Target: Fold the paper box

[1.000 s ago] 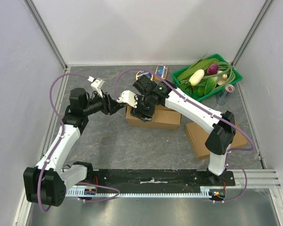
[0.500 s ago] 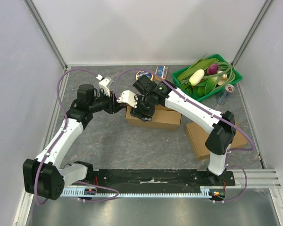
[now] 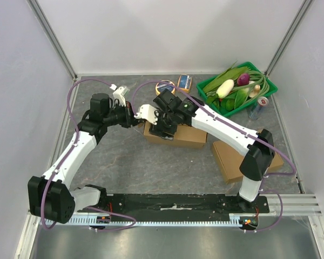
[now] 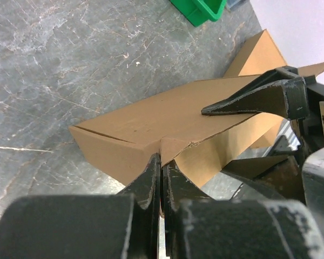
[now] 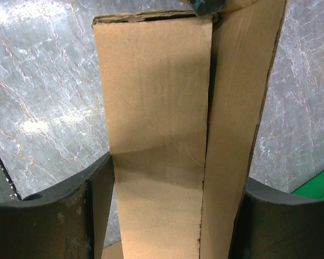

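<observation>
On veined grey stone, creased cardboard box (image 3: 175, 135) — flap pinched

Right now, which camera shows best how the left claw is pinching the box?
The left wrist view: the left gripper is shut on a flap edge of the box, seen close up. From the top view the gripper is small at the box's left end. The right wrist view shows mostly box panels.

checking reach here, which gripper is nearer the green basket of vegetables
Right. The right gripper straddles the cardboard box mid-table, left of the green basket. The left gripper pinches a flap at the box's left end, farther away.
</observation>
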`<state>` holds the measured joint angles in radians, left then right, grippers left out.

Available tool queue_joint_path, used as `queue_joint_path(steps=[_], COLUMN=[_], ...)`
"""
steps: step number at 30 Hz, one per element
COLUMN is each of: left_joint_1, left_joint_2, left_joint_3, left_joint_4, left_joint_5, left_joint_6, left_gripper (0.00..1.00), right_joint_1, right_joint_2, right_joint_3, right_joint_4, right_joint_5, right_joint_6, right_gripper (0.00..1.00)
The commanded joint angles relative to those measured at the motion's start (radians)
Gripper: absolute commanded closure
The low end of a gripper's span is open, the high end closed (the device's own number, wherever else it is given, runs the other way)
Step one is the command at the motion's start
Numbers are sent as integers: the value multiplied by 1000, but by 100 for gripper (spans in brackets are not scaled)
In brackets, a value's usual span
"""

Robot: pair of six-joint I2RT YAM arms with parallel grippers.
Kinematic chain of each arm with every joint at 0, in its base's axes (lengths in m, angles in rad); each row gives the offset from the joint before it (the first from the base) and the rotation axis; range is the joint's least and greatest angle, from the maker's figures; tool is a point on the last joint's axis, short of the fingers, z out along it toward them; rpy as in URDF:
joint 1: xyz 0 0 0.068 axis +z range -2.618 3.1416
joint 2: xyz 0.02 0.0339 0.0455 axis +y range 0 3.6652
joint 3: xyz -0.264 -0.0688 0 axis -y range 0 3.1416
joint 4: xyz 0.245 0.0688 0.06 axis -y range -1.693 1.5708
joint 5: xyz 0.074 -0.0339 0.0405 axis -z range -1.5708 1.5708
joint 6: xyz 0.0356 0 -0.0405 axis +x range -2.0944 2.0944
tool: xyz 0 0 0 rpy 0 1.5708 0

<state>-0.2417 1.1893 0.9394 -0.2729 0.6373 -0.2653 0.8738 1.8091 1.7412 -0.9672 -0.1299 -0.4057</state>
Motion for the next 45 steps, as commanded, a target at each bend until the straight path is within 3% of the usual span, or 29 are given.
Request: queue_joint_path(steps=[1,6,15,21,25,41,45], left_joint_1=[-11,-15,-42,-65,-82,-54,-16], left_joint_2=[6,0,-8,33,47,125,151], left_joint_3=[35,50,119,205,283,406,432], left_joint_4=[95,81,46,-47,-126,-158,-149], left_joint_5=[90,44,-11,-31,-126,-65,18], left_joint_6=[-239,-339,-379,-344,-273,-288,-305], left_gripper=[98,98,98,98,98,98,98], right_joint_1=[-10,-42,-87,-94,-96,-96,-96], right_joint_2=[45,76,130,144,130,142,138], right_joint_3=[-54,-8,26,15,9,-3,-8], right_joint_4=[76,53,15,16,42,53,50], right_joint_5=[-66,-197,-249,-215,-185,-132,-135], right_joint_6=[54,39,16,8,19,-2,-10], right_gripper=[30,32,34,25,13,7,7])
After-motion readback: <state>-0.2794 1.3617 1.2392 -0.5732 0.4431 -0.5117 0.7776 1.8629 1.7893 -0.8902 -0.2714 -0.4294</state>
